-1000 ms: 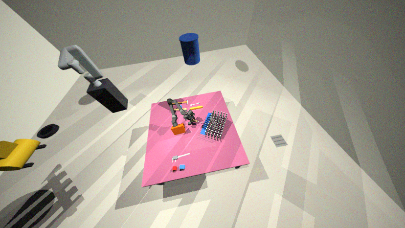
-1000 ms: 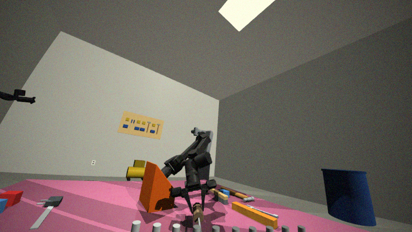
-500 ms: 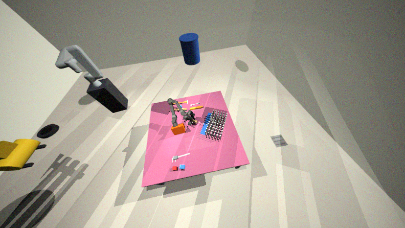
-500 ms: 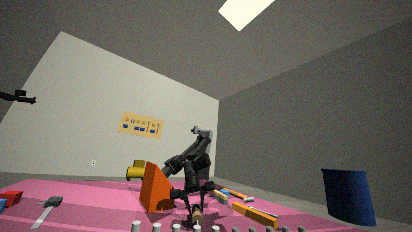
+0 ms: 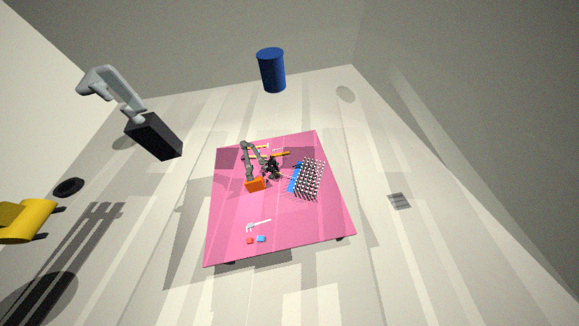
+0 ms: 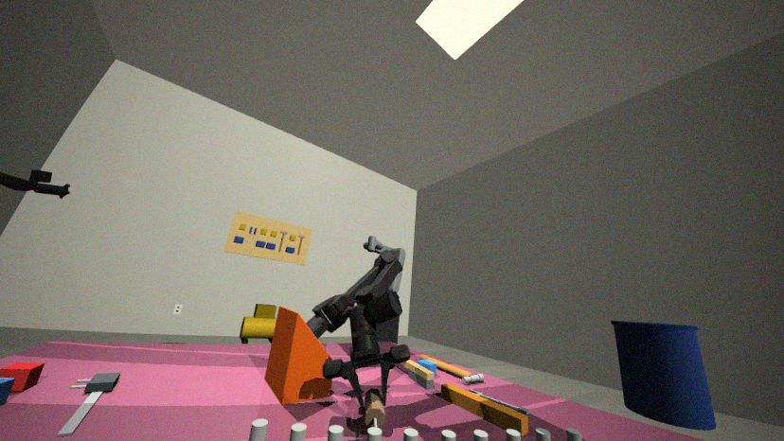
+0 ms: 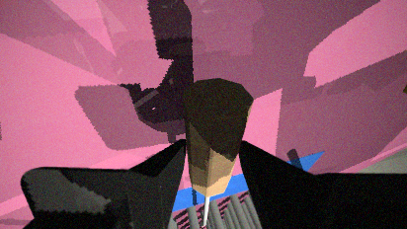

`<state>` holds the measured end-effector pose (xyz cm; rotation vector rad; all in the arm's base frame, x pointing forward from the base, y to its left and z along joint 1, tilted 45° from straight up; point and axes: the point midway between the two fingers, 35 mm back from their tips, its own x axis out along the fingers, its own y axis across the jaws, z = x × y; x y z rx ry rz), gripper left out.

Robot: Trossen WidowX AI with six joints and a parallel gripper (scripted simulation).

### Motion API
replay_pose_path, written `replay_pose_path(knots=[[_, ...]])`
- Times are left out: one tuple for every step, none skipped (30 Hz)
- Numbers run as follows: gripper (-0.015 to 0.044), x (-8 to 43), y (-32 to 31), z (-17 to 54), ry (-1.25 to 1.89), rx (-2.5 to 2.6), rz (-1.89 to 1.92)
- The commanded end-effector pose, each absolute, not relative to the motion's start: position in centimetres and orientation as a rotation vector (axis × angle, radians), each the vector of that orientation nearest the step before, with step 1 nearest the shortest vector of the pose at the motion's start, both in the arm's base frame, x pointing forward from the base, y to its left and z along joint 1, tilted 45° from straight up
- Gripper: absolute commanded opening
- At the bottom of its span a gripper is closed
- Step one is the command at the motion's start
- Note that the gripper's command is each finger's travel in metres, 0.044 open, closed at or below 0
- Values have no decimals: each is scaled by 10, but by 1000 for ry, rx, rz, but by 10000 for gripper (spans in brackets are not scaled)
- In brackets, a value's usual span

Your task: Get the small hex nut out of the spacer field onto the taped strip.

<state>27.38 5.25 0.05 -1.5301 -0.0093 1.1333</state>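
My gripper (image 5: 277,173) (image 6: 374,401) (image 7: 211,145) is shut on the wooden handle (image 6: 374,411) (image 7: 209,175) of a thin-rod tool, in front of the spacers. The pale rod (image 5: 287,175) (image 7: 206,212) runs from the handle over the blue taped strip (image 5: 290,187) (image 7: 312,160) toward the spacer field. I cannot tell whether its far end is among the spacers or above them. The metal spacers (image 5: 310,178) (image 6: 298,432) (image 7: 247,212) stand upright in rows; only the tops of one row show in the exterior view. The hex nut cannot be made out in any view.
An orange wedge block (image 5: 254,185) (image 6: 298,363) stands by the arm's base. An orange bar (image 5: 280,154) (image 6: 482,408), a hammer (image 6: 447,366) and other tools lie to one side. A caliper-like tool (image 5: 259,224) (image 6: 81,414), a red block (image 5: 249,240) (image 6: 22,377) and a blue block (image 5: 261,238) lie on the other.
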Motion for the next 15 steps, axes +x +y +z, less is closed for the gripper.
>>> replay_pose_path(knots=[[0, 279, 50, 3, -17, -1543, 1123], [0, 280, 50, 3, -17, -1543, 1123], [0, 280, 50, 2, -17, -1543, 1123], [0, 281, 50, 2, -17, -1544, 1123], [0, 281, 50, 2, -19, -1544, 1122], [0, 281, 50, 2, -19, -1545, 1122], [0, 281, 50, 3, -19, -1545, 1122], [0, 281, 50, 3, -19, -1545, 1122], [0, 281, 50, 3, -19, -1545, 1122], [0, 281, 50, 3, -20, -1545, 1122], [0, 281, 50, 3, -20, -1545, 1122], [0, 282, 50, 3, -20, -1545, 1122], [0, 282, 49, 2, -20, -1545, 1122], [0, 282, 49, 2, -20, -1545, 1122], [0, 283, 49, 2, -20, -1545, 1122]])
